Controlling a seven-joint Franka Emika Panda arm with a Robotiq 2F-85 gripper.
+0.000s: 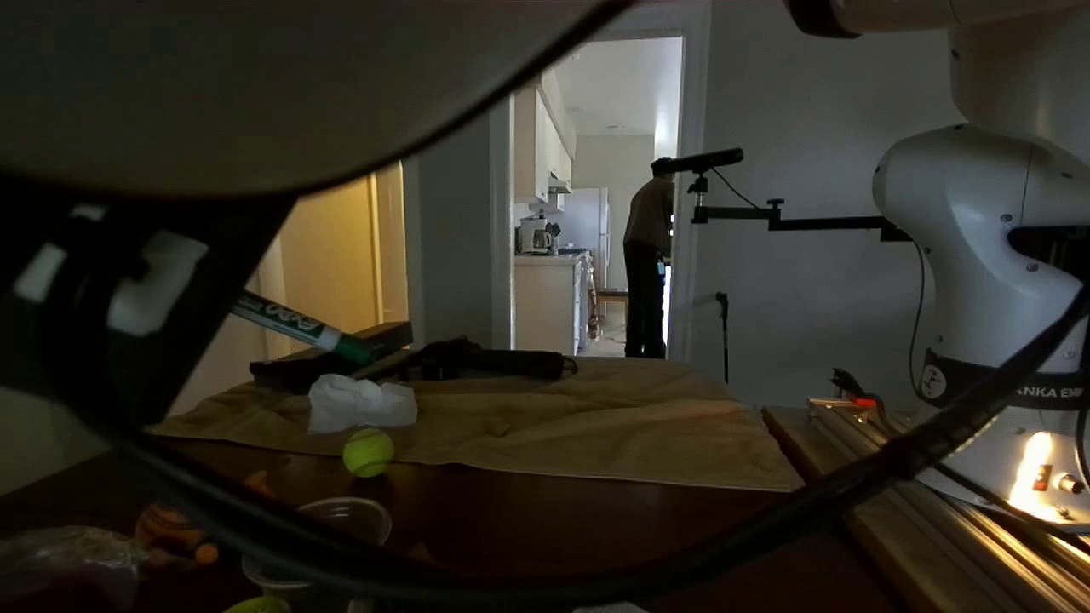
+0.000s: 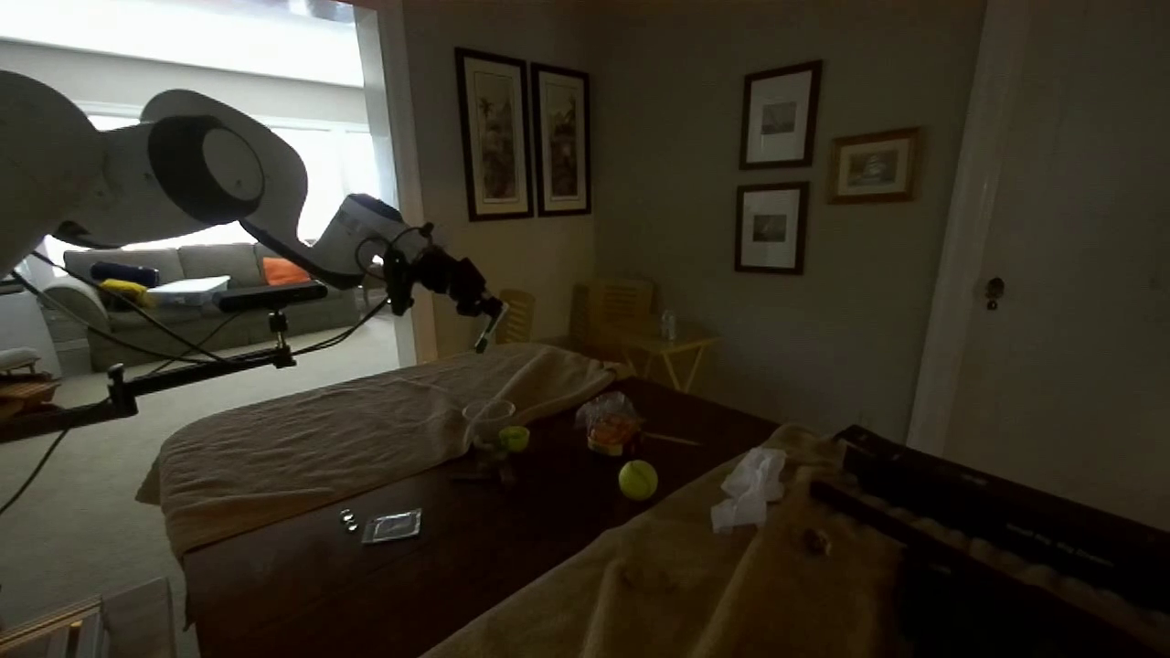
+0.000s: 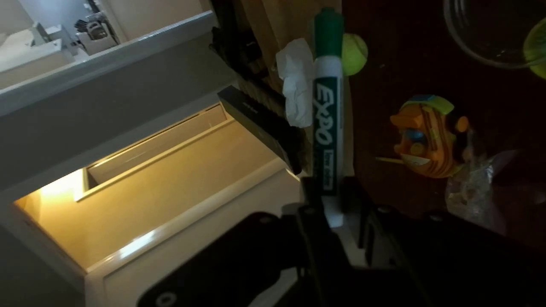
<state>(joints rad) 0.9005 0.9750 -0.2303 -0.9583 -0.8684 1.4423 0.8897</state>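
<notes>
My gripper [image 3: 332, 187] is shut on a green and white Expo marker [image 3: 328, 106], gripping it near its white end. The green cap points away from the fingers. In an exterior view the gripper [image 2: 494, 315] holds the marker [image 2: 492, 329] in the air above the far part of the table. The marker [image 1: 294, 323] also shows in an exterior view, tilted, its cap to the lower right. Behind it in the wrist view are a yellow-green tennis ball [image 3: 355, 54] and a crumpled white tissue [image 3: 297, 83]. An orange toy [image 3: 426, 136] lies to the right.
Tan towels [image 2: 366, 429] cover both sides of the dark table [image 2: 302, 585]. A clear round container [image 2: 489, 413], a green cup [image 2: 514, 439], a plastic bag [image 3: 473, 192] and a silver packet [image 2: 393, 526] lie on it. A long black box [image 2: 987, 512] sits at one end.
</notes>
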